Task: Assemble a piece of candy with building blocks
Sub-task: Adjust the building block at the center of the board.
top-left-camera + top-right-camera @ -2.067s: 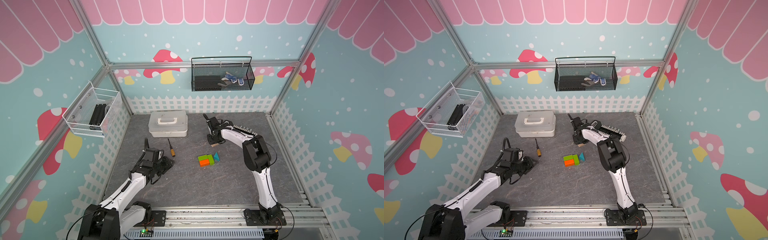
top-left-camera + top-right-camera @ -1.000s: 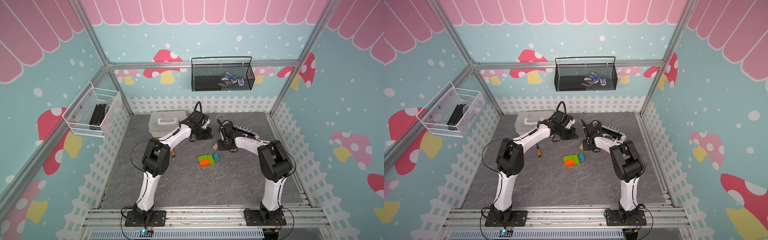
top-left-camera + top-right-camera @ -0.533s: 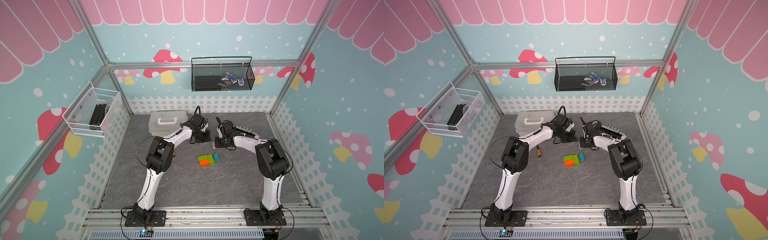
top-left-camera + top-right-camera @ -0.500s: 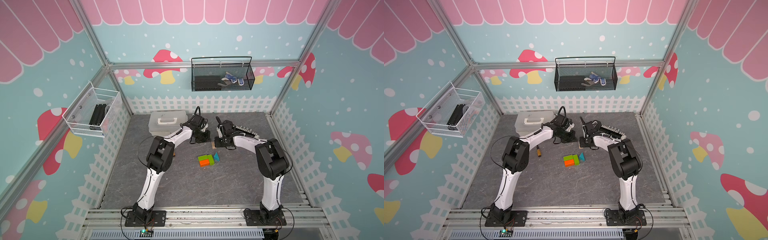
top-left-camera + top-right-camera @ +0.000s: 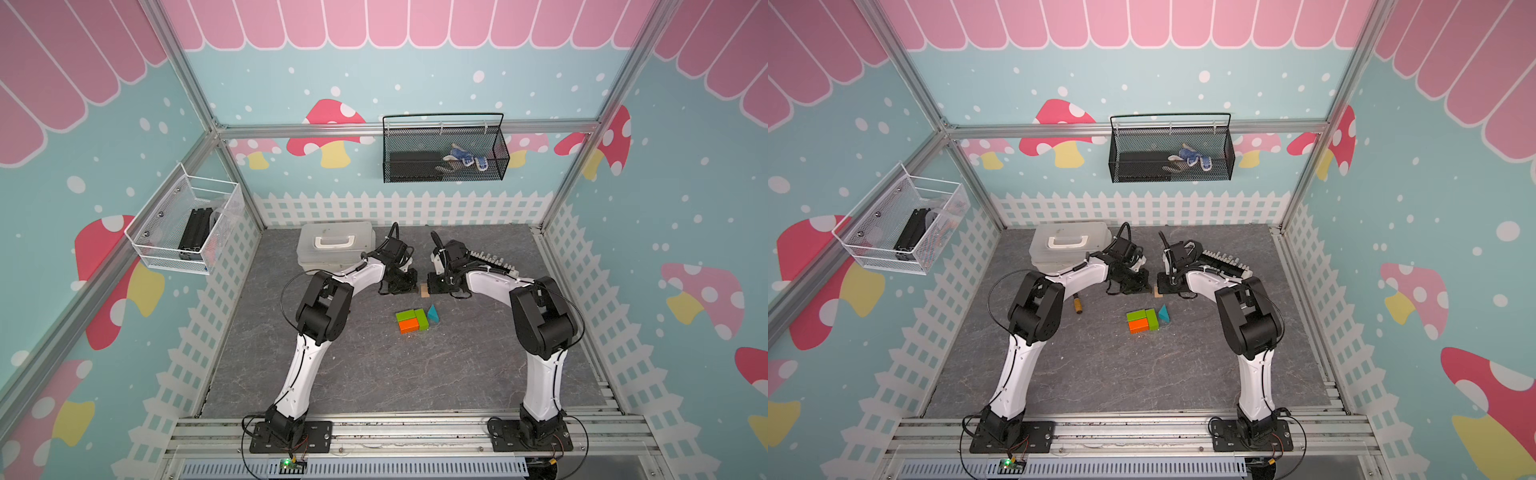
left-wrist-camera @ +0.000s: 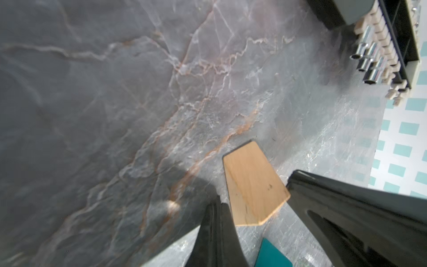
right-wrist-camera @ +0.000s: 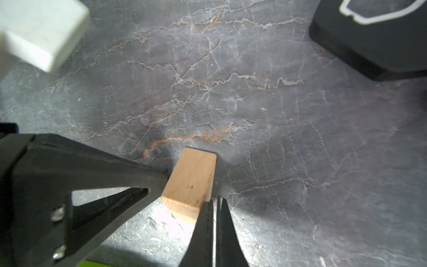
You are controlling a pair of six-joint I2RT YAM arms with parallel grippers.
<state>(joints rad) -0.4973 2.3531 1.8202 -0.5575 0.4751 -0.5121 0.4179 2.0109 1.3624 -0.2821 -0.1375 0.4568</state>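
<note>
Tan prism (image 5: 424, 291) on table (image 5: 374, 374), wedged between left gripper (image 5: 412, 286) and right gripper (image 5: 431, 286), both jaws together (flanking, not gripping). Green-orange body (image 5: 411, 321) lies toward bases; both arms equally near.

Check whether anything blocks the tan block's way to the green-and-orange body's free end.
Nothing loose: bare table lies between the tan block and the end of the body opposite the teal prism. Only the shut left gripper, beside the block, stands on that side.
</note>
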